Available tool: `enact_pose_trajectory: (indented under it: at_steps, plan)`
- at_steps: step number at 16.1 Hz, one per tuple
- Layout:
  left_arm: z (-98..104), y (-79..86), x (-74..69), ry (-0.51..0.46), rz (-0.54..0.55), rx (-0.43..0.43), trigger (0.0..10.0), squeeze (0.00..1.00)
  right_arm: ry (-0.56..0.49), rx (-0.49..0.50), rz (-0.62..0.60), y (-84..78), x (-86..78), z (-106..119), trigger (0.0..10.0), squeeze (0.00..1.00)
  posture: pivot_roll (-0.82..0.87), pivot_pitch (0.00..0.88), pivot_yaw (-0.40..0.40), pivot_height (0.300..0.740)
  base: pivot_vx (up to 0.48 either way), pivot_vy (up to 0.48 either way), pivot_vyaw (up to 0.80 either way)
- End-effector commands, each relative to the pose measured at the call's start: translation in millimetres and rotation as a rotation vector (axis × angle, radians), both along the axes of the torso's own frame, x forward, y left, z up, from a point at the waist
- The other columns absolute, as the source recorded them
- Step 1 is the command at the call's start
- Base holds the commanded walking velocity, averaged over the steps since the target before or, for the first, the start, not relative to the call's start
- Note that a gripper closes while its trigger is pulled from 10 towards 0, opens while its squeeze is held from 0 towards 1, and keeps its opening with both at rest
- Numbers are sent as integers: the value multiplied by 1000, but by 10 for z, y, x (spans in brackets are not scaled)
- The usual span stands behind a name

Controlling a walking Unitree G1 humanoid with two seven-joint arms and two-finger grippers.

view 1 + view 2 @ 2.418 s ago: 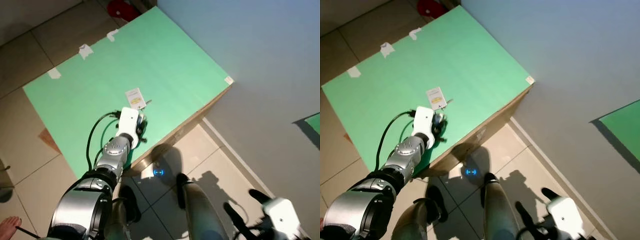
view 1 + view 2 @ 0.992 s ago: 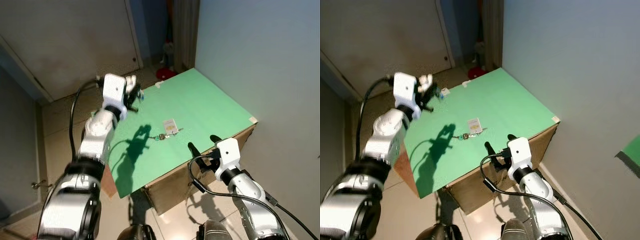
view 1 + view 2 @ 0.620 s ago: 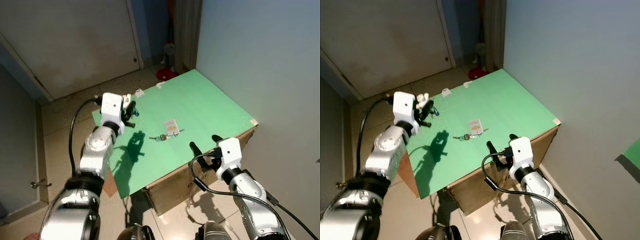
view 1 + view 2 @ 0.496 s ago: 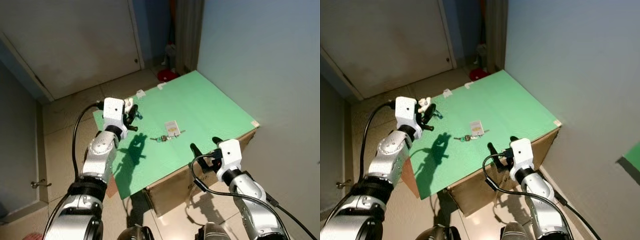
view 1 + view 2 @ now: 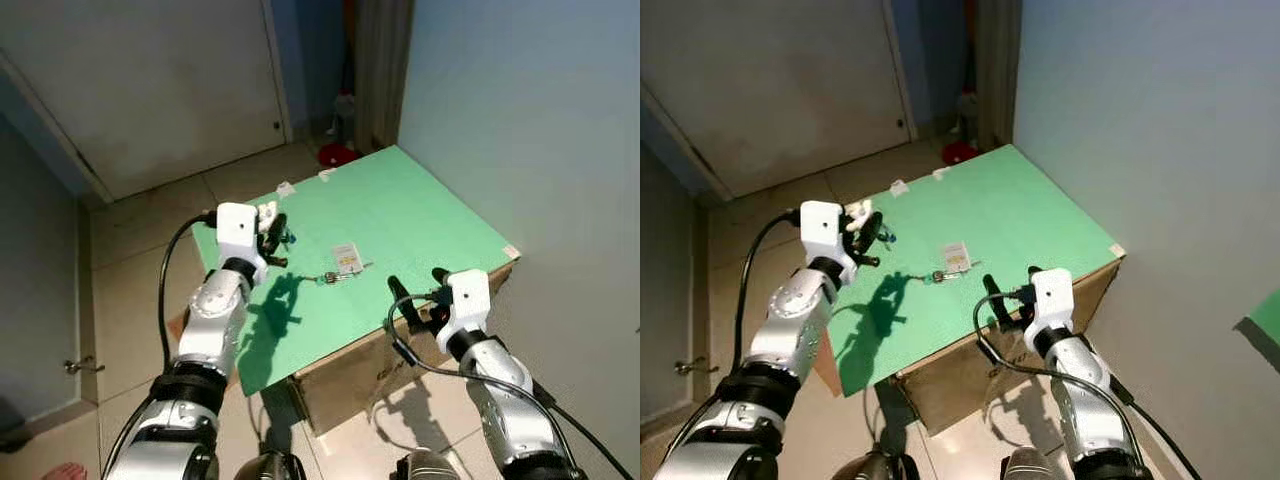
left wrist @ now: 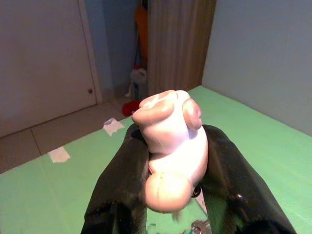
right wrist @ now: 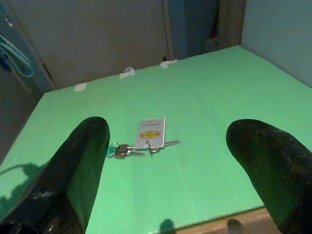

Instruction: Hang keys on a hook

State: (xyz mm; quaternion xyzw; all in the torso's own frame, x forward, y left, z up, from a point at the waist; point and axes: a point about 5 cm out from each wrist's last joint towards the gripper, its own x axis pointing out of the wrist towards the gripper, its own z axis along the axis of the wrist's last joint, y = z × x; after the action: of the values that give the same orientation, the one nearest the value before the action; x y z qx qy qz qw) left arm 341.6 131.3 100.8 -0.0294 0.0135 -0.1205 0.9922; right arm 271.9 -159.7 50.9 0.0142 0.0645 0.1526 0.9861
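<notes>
A bunch of keys (image 5: 333, 276) with a white tag (image 5: 346, 257) lies flat near the middle of the green table top (image 5: 420, 215). My left gripper (image 5: 272, 232) hovers over the table's left part, a short way left of the keys. It is shut on a pale toy figure (image 6: 170, 161) that sticks out between its fingers. Over the front edge, my right gripper (image 5: 417, 285) is open and holds nothing. In the right wrist view the keys (image 7: 124, 149) and tag (image 7: 151, 132) lie ahead between the spread fingers (image 7: 83, 161).
The green top rests on a cardboard box with tiled floor around it. A blue-grey wall (image 5: 520, 120) runs along the right side. A closed door (image 5: 150, 90) stands behind. A red object (image 5: 340, 155) lies on the floor past the far corner. Bits of white tape (image 5: 285, 188) mark the far edge.
The camera has risen and shifted. My left gripper, still shut on the toy figure, rose up from near the keys. My right gripper edged up to the front edge.
</notes>
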Motion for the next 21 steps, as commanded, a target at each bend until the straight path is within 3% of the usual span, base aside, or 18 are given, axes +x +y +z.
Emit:
enact_pose_trajectory:
  at_steps: [1,10,15,21]
  plan:
    - [104,-4,44,-31,5,7,0,0,2,16,-8,6,19,12,10000,0,-252,56,109,740,0,0,0]
    - [138,-25,59,-50,-2,31,0,0,4,19,-15,18,21,-9,10000,0,-254,60,118,740,-319,0,0]
    - [131,-22,89,-37,6,28,0,71,4,10,-23,-13,7,-11,10000,0,-266,60,116,740,-286,0,0]
    - [131,-33,108,-38,1,21,0,43,6,-26,-39,-43,6,-9,10000,0,-276,59,118,740,0,0,0]
